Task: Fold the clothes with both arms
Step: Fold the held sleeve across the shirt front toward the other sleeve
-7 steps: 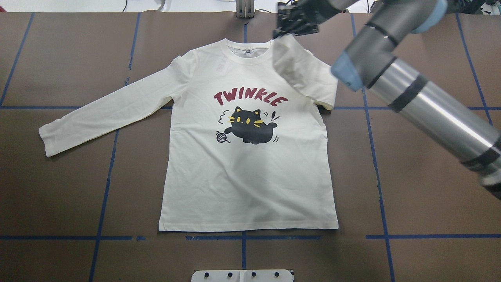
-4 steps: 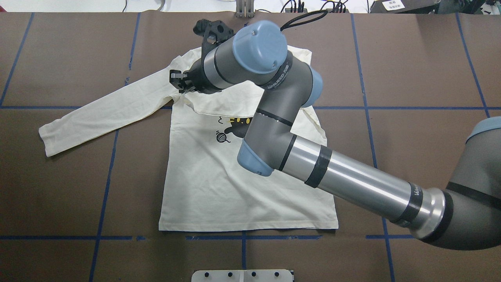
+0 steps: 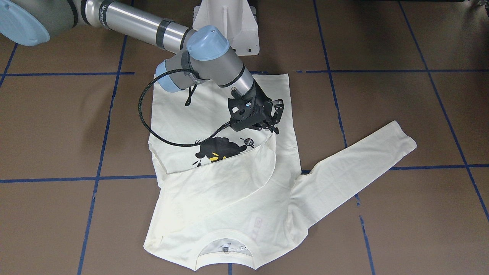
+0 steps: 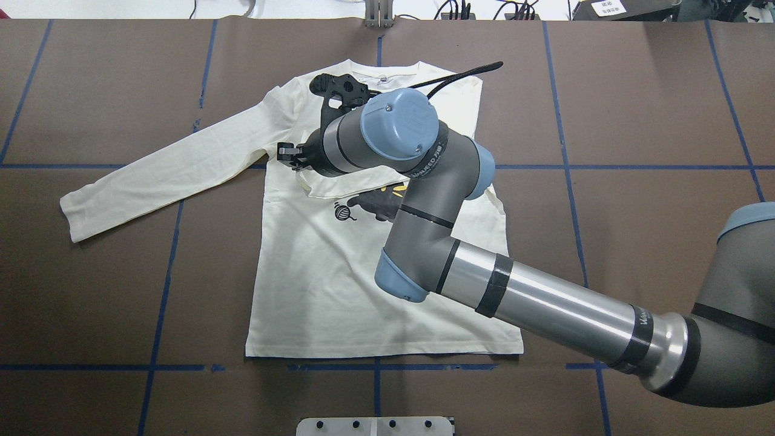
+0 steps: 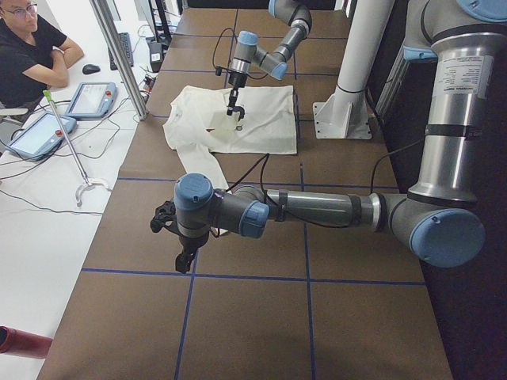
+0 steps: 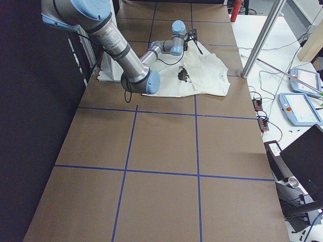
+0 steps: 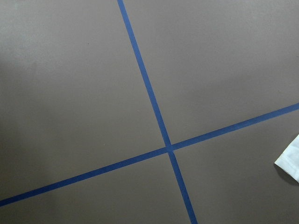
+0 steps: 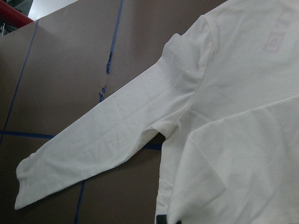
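Note:
The cream shirt [image 4: 327, 284] lies print-up on the brown table. Its right sleeve [image 4: 163, 175] stretches out flat, and that sleeve also fills the right wrist view [image 8: 107, 144]. The other sleeve is folded across the chest [image 3: 229, 179] and covers the lettering and part of the black cat [image 3: 216, 147]. My right gripper [image 4: 289, 155] hangs over the shirt's right armpit, shut on the folded sleeve's end [image 3: 273, 139]. My left gripper [image 5: 184, 257] points down over bare table short of the right cuff [image 7: 289, 161]. I cannot tell whether it is open or shut.
Blue tape lines [image 4: 166, 266] grid the table. The white pedestal base [image 3: 227, 23] stands behind the shirt's hem. A white plate [image 4: 375, 426] sits at the near edge. A person [image 5: 32, 47] sits beside tablets [image 5: 87, 99] past the table's end.
The right arm swung from the far right corner across the shirt, dragging the left sleeve over the chest. Since 0.6 s ago the gripper has come slightly nearer the robot.

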`<state>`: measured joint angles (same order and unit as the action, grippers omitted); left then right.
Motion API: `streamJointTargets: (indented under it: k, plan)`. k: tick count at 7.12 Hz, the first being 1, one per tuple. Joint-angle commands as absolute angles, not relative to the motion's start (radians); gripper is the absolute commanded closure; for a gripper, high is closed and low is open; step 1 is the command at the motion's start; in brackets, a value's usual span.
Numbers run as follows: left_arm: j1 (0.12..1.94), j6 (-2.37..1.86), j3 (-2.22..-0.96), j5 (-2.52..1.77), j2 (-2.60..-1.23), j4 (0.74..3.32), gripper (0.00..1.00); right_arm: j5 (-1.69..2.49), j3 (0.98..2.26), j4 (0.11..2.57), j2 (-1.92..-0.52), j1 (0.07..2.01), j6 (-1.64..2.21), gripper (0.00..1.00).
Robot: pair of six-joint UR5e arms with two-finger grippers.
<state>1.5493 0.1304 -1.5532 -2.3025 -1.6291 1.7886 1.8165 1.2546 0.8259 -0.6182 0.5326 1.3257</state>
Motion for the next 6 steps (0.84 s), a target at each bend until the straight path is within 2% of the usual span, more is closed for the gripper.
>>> streamJointTargets:
  k: [1, 3, 5, 6]
  plan:
    - [1.549, 0.132, -1.545, -2.303, -1.631, 1.795, 0.0, 1.708, 1.168, 0.825, -0.521, 0.467, 1.328, 0.04]
    - [1.549, 0.127, -1.471, -2.303, -1.631, 1.896, 0.0, 1.697, 1.158, 0.827, -0.506, 0.457, 1.336, 0.01]
    - [1.548, 0.067, -1.486, -2.301, -1.638, 1.907, 0.0, 1.71, 1.169, 0.857, -0.509, 0.466, 1.339, 0.01]
    - [1.54, -0.068, -1.489, -2.295, -1.64, 1.981, 0.0, 1.761, 1.21, 0.999, -0.511, 0.5, 1.33, 0.01]
